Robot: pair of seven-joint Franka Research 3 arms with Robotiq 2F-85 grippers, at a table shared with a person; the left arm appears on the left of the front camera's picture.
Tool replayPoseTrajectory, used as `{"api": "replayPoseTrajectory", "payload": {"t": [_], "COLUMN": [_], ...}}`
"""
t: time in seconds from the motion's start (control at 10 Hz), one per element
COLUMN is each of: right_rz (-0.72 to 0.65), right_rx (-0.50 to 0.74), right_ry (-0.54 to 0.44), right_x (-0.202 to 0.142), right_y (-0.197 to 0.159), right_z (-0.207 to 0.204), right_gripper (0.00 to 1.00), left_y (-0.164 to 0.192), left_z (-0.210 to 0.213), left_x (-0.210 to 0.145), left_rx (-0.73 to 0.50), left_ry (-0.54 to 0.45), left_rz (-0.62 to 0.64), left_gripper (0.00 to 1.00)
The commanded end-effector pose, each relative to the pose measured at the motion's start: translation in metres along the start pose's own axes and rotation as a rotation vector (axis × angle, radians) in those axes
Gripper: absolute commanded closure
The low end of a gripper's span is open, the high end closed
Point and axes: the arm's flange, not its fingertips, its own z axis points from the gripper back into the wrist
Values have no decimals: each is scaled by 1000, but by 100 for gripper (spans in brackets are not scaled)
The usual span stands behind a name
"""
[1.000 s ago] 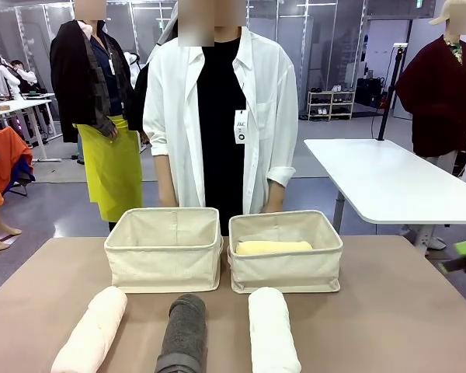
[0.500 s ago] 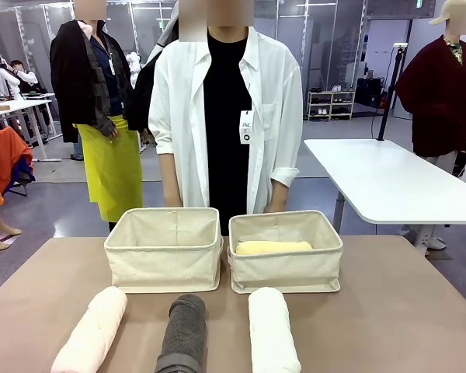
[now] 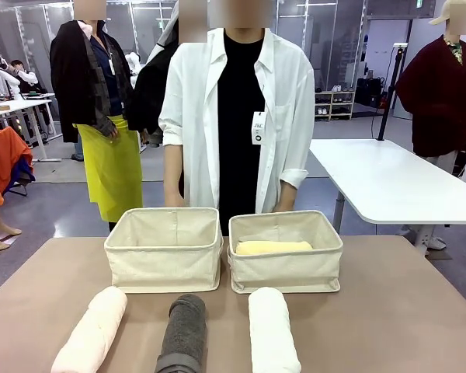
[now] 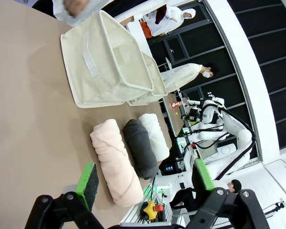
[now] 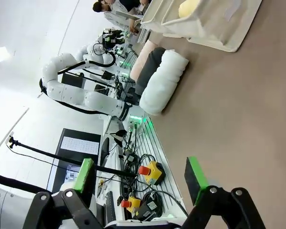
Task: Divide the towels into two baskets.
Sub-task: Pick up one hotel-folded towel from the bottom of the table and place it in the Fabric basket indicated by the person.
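Observation:
Two cream canvas baskets stand side by side at the far half of the table. The left basket [image 3: 165, 252] holds nothing I can see; the right basket [image 3: 287, 264] holds the pale yellow towel [image 3: 273, 247]. Near the front edge lie three rolled towels: pink [image 3: 93, 330], dark grey [image 3: 183, 334] and white [image 3: 272, 330]. My left gripper [image 4: 145, 179] hangs open above the table short of the pink towel [image 4: 115, 160], with a basket [image 4: 105, 62] beyond. My right gripper [image 5: 139, 175] is open and holds nothing, off the table's side, with the white towel [image 5: 164, 81] ahead.
A person in a white shirt [image 3: 233, 116] stands right behind the baskets. The brown table [image 3: 396, 311] has bare room at both sides. A white table [image 3: 388, 183] stands farther back right. Red stop buttons and cables [image 5: 148, 174] lie under the right gripper.
The right gripper's green pad, at the front view's right edge a second ago, has left that view. The person has shifted slightly to the right. Towels and baskets have not moved.

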Motion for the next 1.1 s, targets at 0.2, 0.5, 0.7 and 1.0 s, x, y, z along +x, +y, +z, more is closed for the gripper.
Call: {"api": "replayPoseTrajectory", "payload": {"t": [0.2, 0.5, 0.7, 1.0], "right_rz": [-5, -5, -5, -5], "right_rx": [-14, -14, -14, -14], "right_ry": [-4, -4, -4, -4], "right_x": [-2, -2, -2, -2], "right_y": [5, 5, 5, 5], "right_z": [-4, -4, -4, -4], "right_gripper": [5, 5, 5, 5], "left_y": [-2, -2, -22, -72], "left_z": [3, 3, -17, -70], "left_x": [-1, -1, 7, 26], "left_rx": [1, 1, 17, 120], "left_ry": [-2, -2, 126, 443], "left_rz": [-7, -7, -93, -187], "left_gripper": [0, 0, 0, 0]}}
